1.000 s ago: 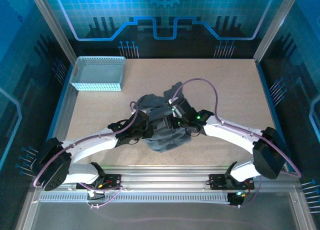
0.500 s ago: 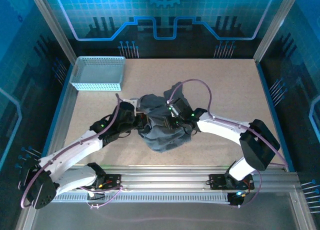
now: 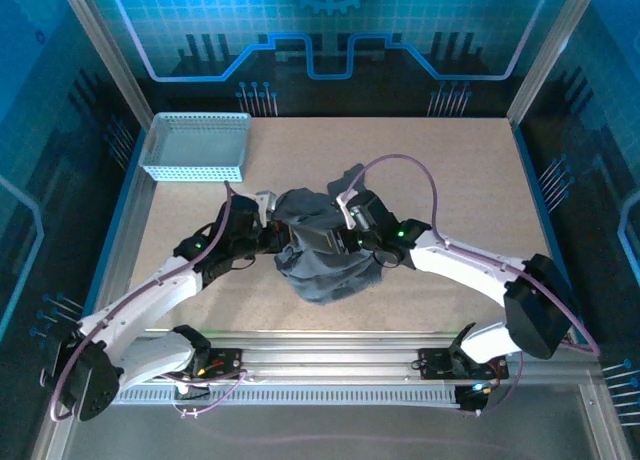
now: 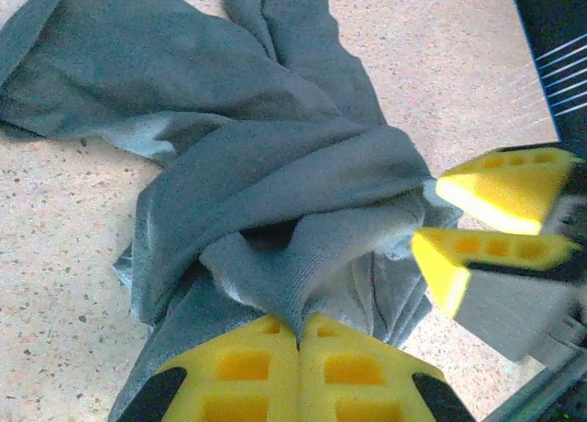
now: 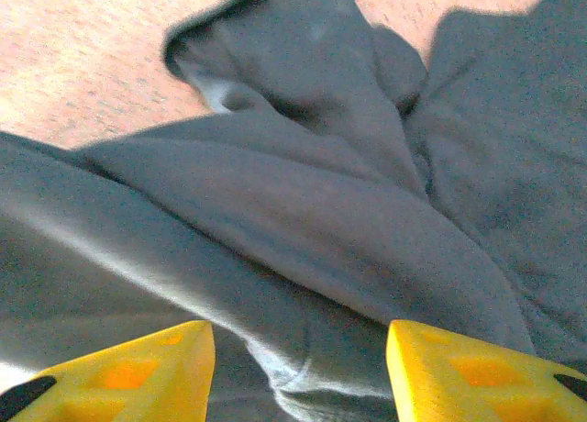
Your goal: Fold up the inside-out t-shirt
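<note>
Speckled beige table [image 3: 450, 170], crumpled dark grey t-shirt [image 3: 320, 270] at its middle, light blue mesh basket [image 3: 195, 148] in far-left corner.

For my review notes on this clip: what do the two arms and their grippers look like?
Both the left arm and right arm have white curved links and black joint housings, each with a small green light. A mauve cable loops along each. The left gripper and right gripper carry bright yellow wedge-shaped fingers with rectangular recesses.
</note>
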